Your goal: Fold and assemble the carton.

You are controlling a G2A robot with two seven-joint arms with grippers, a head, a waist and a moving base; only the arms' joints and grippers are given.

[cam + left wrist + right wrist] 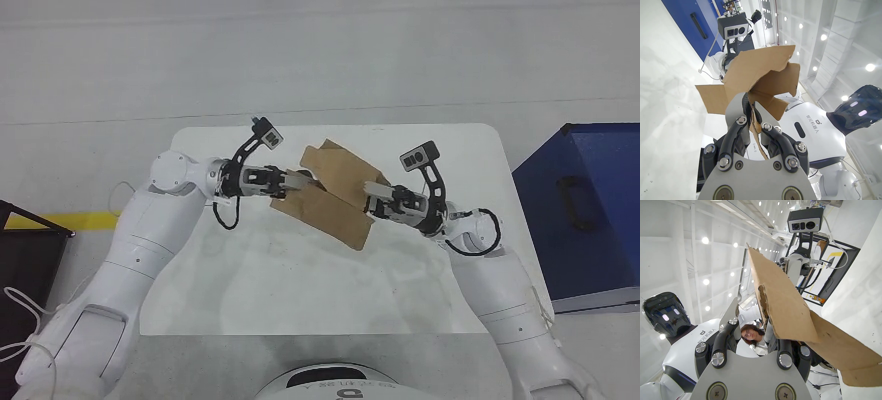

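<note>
Pinching a flap of the brown cardboard carton [335, 196] in the clamped left tool [310, 181], upper centre; stretching diagonally down-right to the right tool [372, 192], about half open, gripping nothing.

Brown carton [325, 205] is half-folded over the far middle of the white worktop [300, 285], with flaps sticking out at odd angles. The left tool [303, 183] is right at one edge of it and the right tool [372, 193] is at the opposite edge. Off to the worktop's right there's a blue case [585, 215] with a dark handle.
</note>
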